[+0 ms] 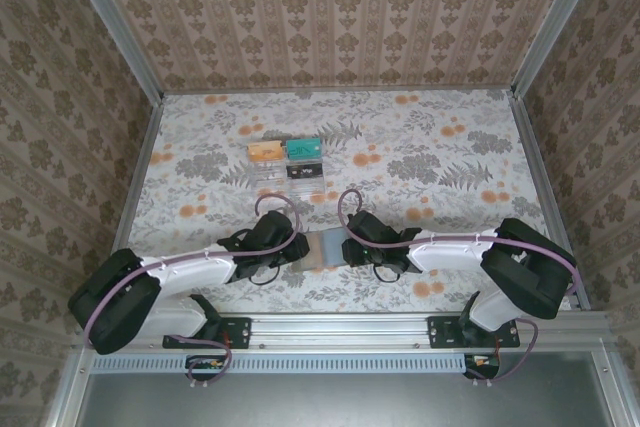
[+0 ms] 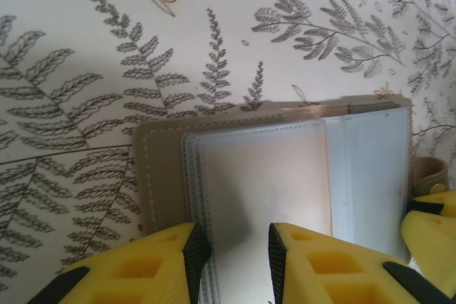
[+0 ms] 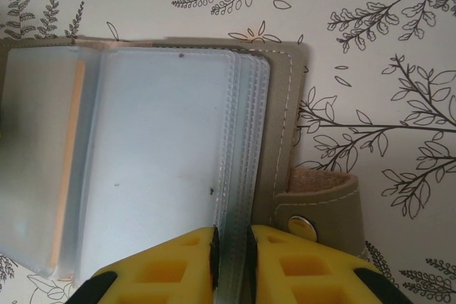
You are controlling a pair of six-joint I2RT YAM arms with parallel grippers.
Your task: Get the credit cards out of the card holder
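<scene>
Card holder (image 1: 323, 249) lies opened flat on the table (image 1: 450, 147), in the middle of the near part, between the two hands. Its spread runs left to right and its fold runs near to far. The snap strap (image 3: 317, 208) hangs off the right end.

The right hand (image 3: 231, 247) is nearly together, astride the edges of the clear sleeves in the right-hand stack but not closed on them, so it is not pinning that half.

The left hand (image 2: 236, 250) stands with its fingers (image 2: 196, 254) apart, the left-hand sleeves running between and beneath them. I see nothing clamped there.

One of the credit cards (image 3: 70, 161) shows as an orange edge inside a sleeve on the left half. That puts it left of the right hand and right at the left hand, with its long side along the fold. In my judgement the draw falls to the left hand, since it is nearer and free. Which side of the sleeve is the open mouth I cannot tell, and the pull depends on that.
</scene>
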